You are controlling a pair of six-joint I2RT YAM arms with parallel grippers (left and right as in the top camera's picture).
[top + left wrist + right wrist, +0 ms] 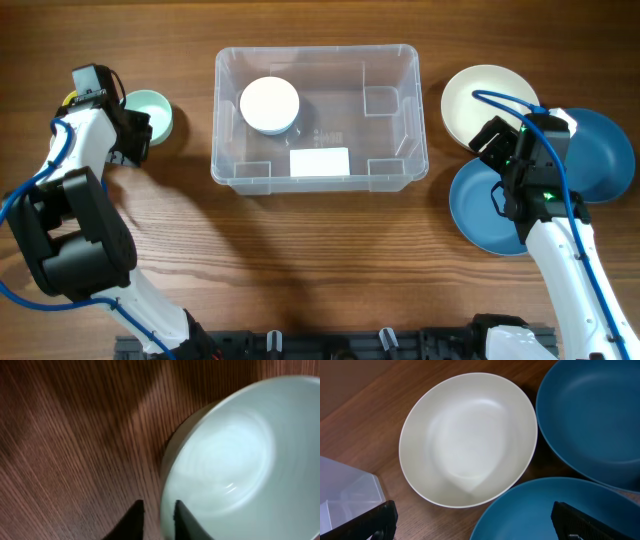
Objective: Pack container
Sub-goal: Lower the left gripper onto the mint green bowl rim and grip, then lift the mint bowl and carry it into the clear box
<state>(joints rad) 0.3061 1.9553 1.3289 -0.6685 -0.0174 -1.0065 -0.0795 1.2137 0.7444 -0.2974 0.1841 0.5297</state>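
Currently left gripper point(156, 512): jaws barely apart, straddling mint bowl point(235, 450) rim; can't tell if clamped. Right gripper point(477, 522) spread wide over cream bowl point(468, 440), beside blue plates point(590, 415). Container point(340, 90) mid-table, white bowl point(269, 105) inside.

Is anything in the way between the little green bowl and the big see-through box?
No, nothing visible is. Only bare wooden table lies between the pale mint-green round bowl and the large clear plastic rectangular container. A white round bowl already sits inside the container's back left part, but the rest looks free.
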